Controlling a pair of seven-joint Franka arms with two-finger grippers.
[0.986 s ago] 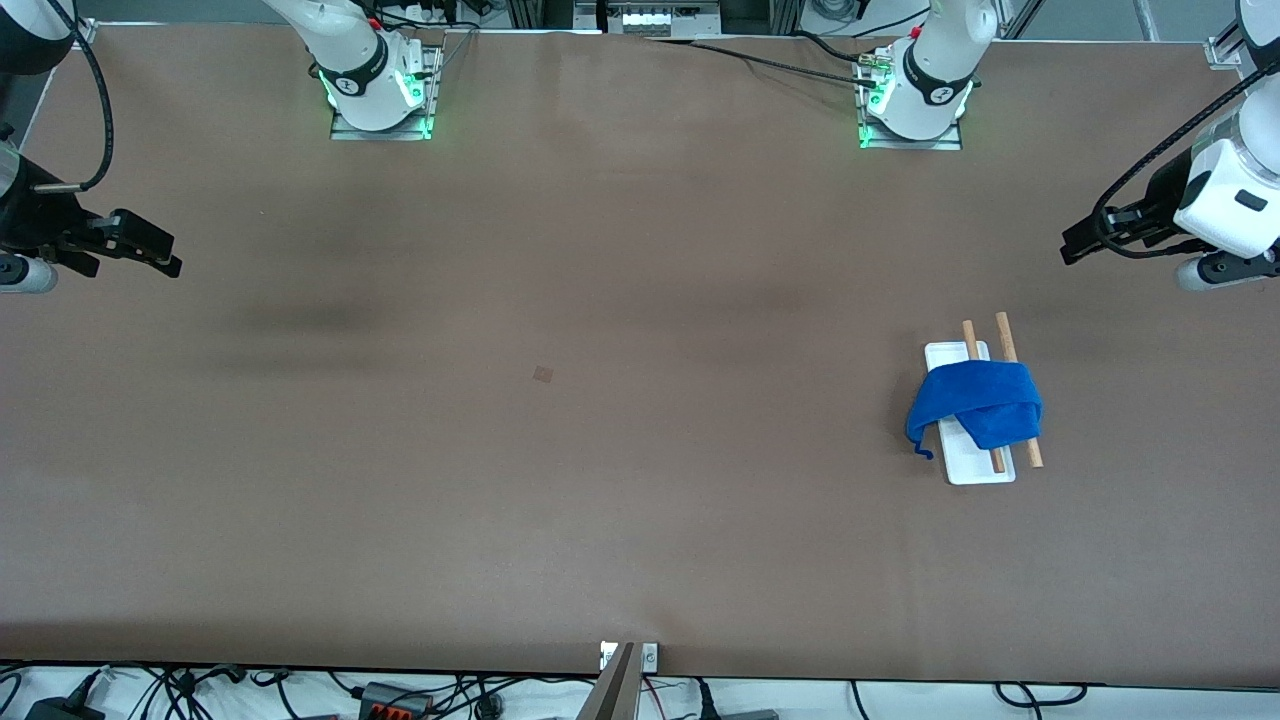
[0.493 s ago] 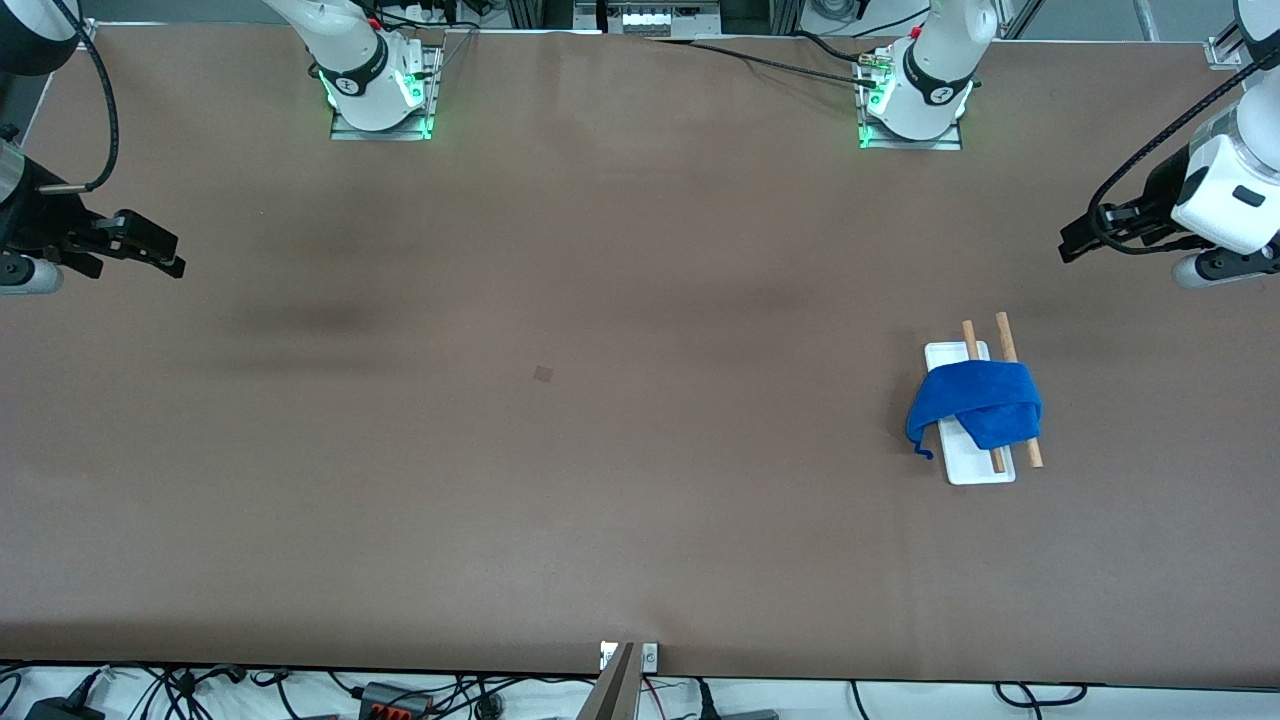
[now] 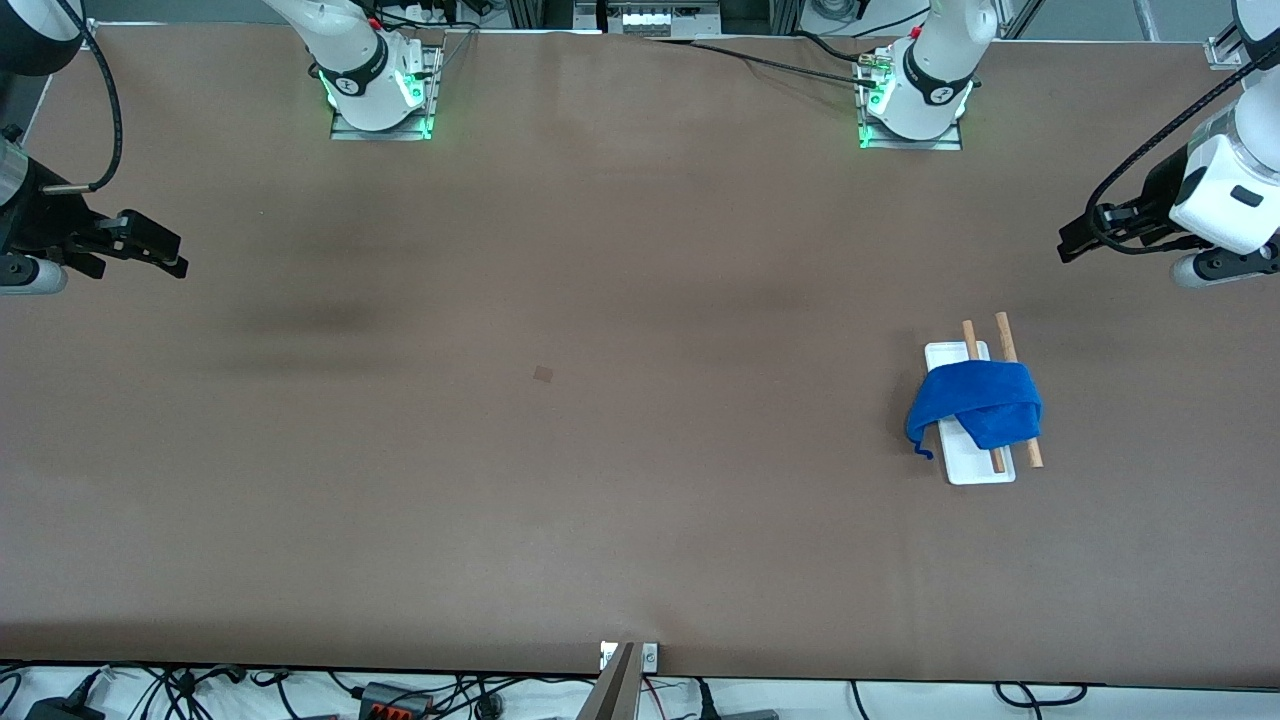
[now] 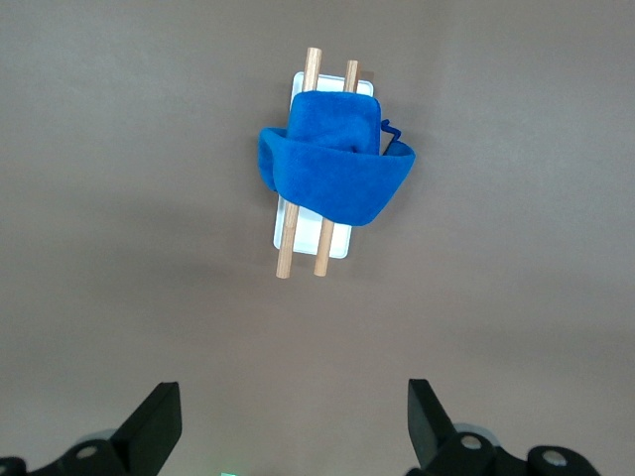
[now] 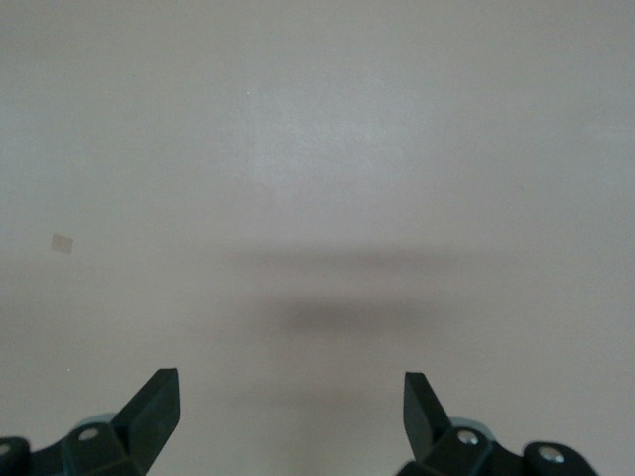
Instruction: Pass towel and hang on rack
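A blue towel (image 3: 975, 408) hangs draped over both wooden rods of the rack (image 3: 1003, 336), whose white base (image 3: 972, 466) rests on the table toward the left arm's end. The left wrist view shows the same towel (image 4: 337, 169) bunched across the rack (image 4: 316, 71). My left gripper (image 3: 1068, 247) hovers open and empty over bare table near that end's edge, apart from the rack. In its wrist view the left gripper (image 4: 293, 402) has only table between its fingertips. My right gripper (image 3: 170, 261) hangs open and empty over the right arm's end; its wrist view shows the right gripper (image 5: 290, 389) above bare table.
A small square mark (image 3: 543, 374) lies on the brown table near its middle, also visible as the mark (image 5: 63, 243) in the right wrist view. The two arm bases (image 3: 380, 95) (image 3: 912, 105) stand along the table's edge farthest from the front camera.
Both arms have drifted slightly. The towel and rack have not moved.
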